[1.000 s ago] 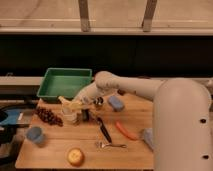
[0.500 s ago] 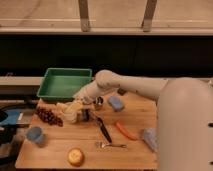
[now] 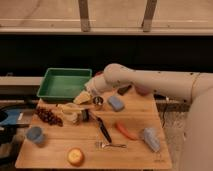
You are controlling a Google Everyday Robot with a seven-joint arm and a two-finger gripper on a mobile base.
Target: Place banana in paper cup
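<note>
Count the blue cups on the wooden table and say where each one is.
2: one blue cup front left, one tipped over front right. The claw hovers over the banana.

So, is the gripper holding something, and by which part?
The gripper, above the cream-white paper cup, is open and holds nothing.

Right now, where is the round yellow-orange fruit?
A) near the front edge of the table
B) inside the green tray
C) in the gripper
A: the round yellow-orange fruit sits alone near the front edge of the wooden table, far from the green tray and from the empty gripper.
</note>
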